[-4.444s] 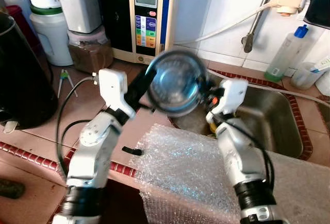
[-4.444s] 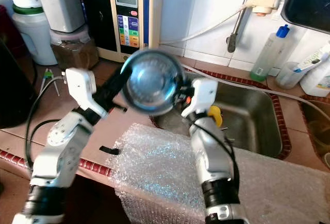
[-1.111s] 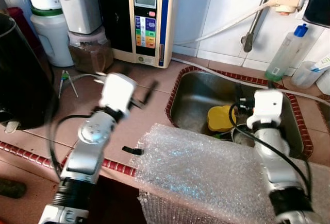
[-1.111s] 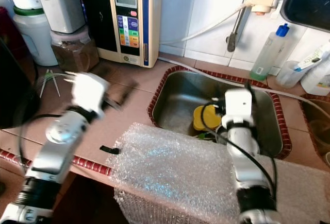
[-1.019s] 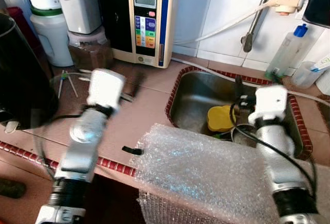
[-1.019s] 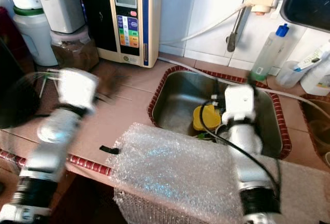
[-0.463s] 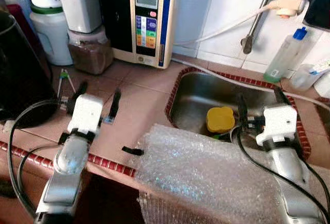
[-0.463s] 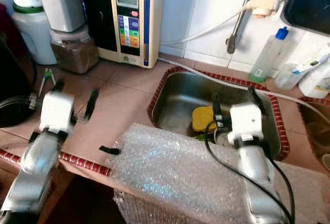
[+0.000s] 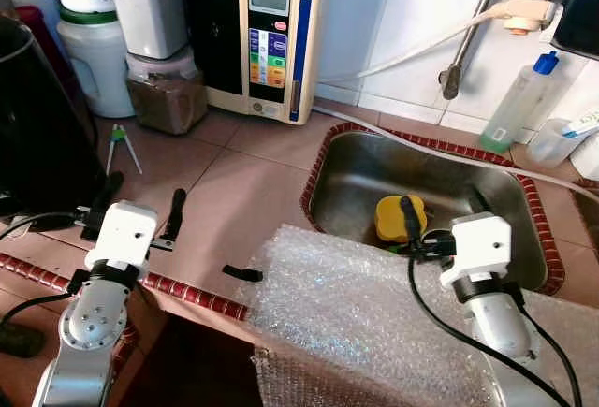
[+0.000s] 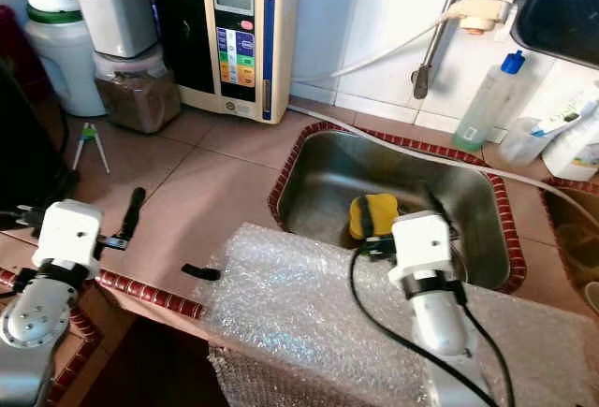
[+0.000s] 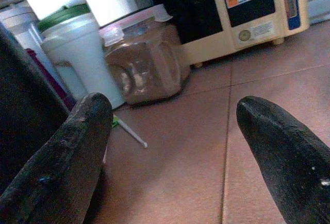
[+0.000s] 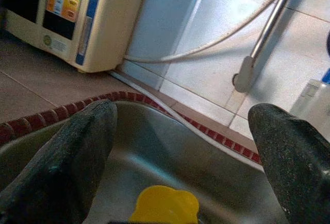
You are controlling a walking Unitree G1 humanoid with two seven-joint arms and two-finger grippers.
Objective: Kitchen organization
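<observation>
Starting at my left, a black appliance stands at the worktop's edge, with a white jug and a jar of brown powder behind it along the wall. My left end effector hangs low over the front edge of the terracotta-tiled worktop, its two black fingers spread apart and holding nothing. A small pair of green-handled tongs lies on the tiles near it. Further along stands a cream water ionizer with coloured buttons. A sheet of bubble wrap drapes over the front edge. My right end effector sits over the steel sink, fingers apart and empty, just above a yellow object in the basin. A green-tinted bottle stands beyond the sink.
</observation>
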